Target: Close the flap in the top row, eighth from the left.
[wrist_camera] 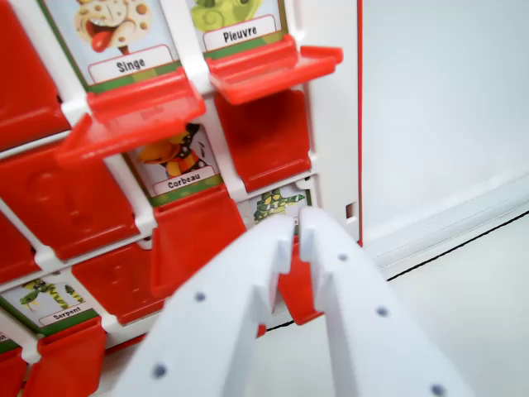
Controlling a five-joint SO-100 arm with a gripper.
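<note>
Two flaps stand open along the top of what my wrist view shows, each jutting out flat under its picture card: the one under the card reading "Singe" (131, 62) toward the wrist view's left, and the one under the card reading "Pieuvre" (240, 35) beside it, nearest the board's right edge. Going from the left, the board (335, 124) first shows shut red flaps, then the Singe flap (132, 116), then the Pieuvre flap (273, 70) hard by the white frame, with the pale wall (446, 99) beyond. I take the Pieuvre flap, last before the edge, to be the eighth in the top row, though I cannot count the whole row from here. It is not yet shut, so as I judge it the task's real work is all ahead. Lower down, a card marked "Corbeau" (178, 178) and another marked "Serpent" (51, 310) are uncovered too, but those rows are not my business. My pincer (295, 236) sits low in the view, well below the Pieuvre flap, its two white fingers drawn almost together with only a thin slit between and nothing held. Its tips lie in front of a lower red flap (296, 289) at the board's foot, near the tabletop (463, 273); whether they touch it I cannot tell. What remains is to rise to the top row and push that flap shut.
</note>
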